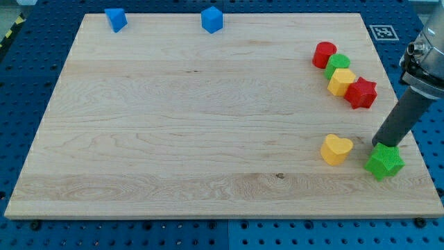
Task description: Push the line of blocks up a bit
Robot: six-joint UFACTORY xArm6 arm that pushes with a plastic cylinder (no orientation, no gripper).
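Note:
A slanted line of blocks lies at the view's right: a red cylinder point(323, 54), a green block point(338, 64), a yellow block point(340, 82) and a red star point(361, 93), touching one another. My tip point(379, 145) is below the line, at the upper edge of a green star point(383, 162) near the board's bottom right. A yellow heart point(336, 148) lies just left of the green star.
Two blue blocks point(116, 19) point(211, 19) sit at the top edge of the wooden board point(173, 125). The board's right edge is close to the line and the green star. Blue pegboard surrounds the board.

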